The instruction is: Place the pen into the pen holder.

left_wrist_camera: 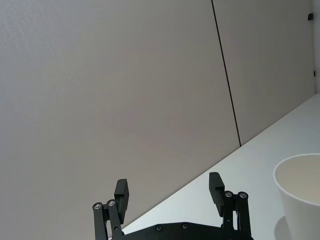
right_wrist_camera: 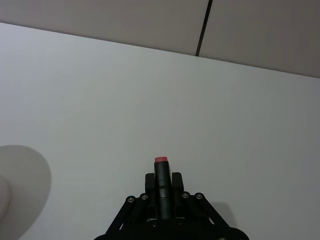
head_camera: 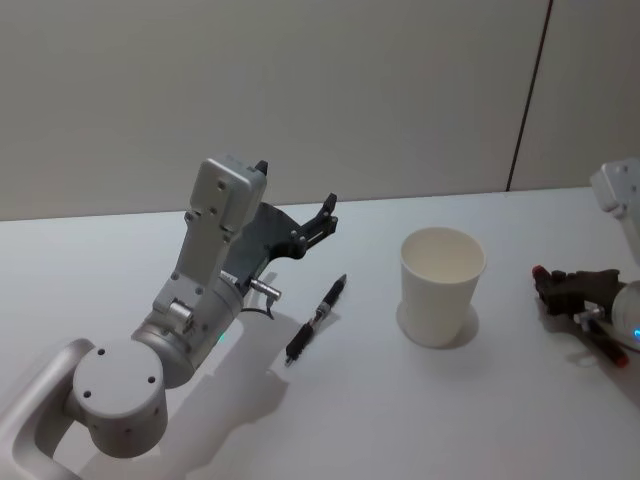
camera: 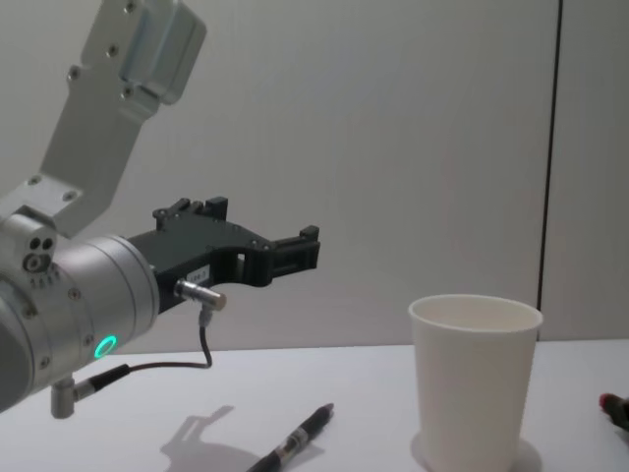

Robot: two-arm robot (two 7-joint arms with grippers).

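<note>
A black pen (head_camera: 316, 320) lies on the white table between my left arm and the pen holder (head_camera: 441, 285), a white paper cup standing upright and empty. My left gripper (head_camera: 300, 195) hangs open above the table, behind the lying pen (camera: 295, 444), with nothing between its fingers (left_wrist_camera: 121, 192). At the right edge my right gripper (head_camera: 565, 288) is shut on a second dark pen with red ends (right_wrist_camera: 161, 172), low over the table to the right of the cup (camera: 474, 379). The held pen's red tip (camera: 611, 405) points toward the cup.
The white table (head_camera: 420, 410) runs back to a plain beige wall with a dark vertical seam (head_camera: 528, 95). Bare tabletop lies in front of the cup and the lying pen. The cup's rim (left_wrist_camera: 300, 165) shows beside my left gripper.
</note>
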